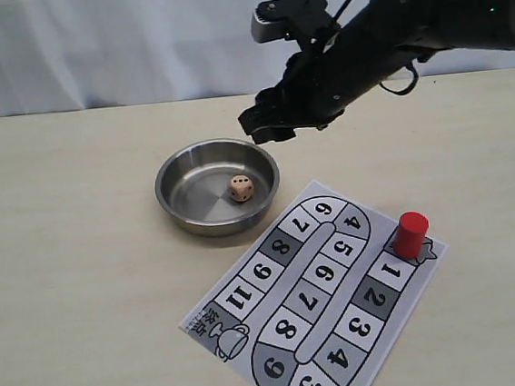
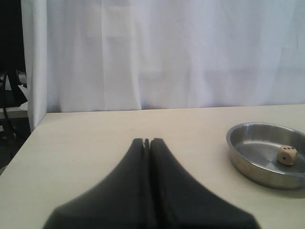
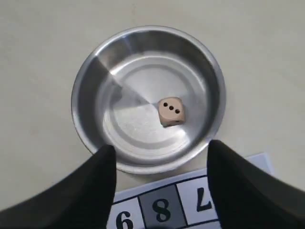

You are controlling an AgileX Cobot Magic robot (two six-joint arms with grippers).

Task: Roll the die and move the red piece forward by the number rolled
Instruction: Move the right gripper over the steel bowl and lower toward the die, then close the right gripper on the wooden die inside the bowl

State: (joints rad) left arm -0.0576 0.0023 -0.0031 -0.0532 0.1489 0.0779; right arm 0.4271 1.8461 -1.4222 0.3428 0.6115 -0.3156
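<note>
Beige die (image 1: 242,188), red piece (image 1: 411,234)

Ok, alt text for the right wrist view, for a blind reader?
A beige die lies in a steel bowl on a pale table, three pips facing the camera. The right hand is open, its dark fingers framing the foreground above board squares 9, 8 and 7.

Beige die (image 1: 242,188) in bowl (image 1: 161,191), three up; red piece (image 1: 411,235) upright on board (image 1: 374,298)
</note>
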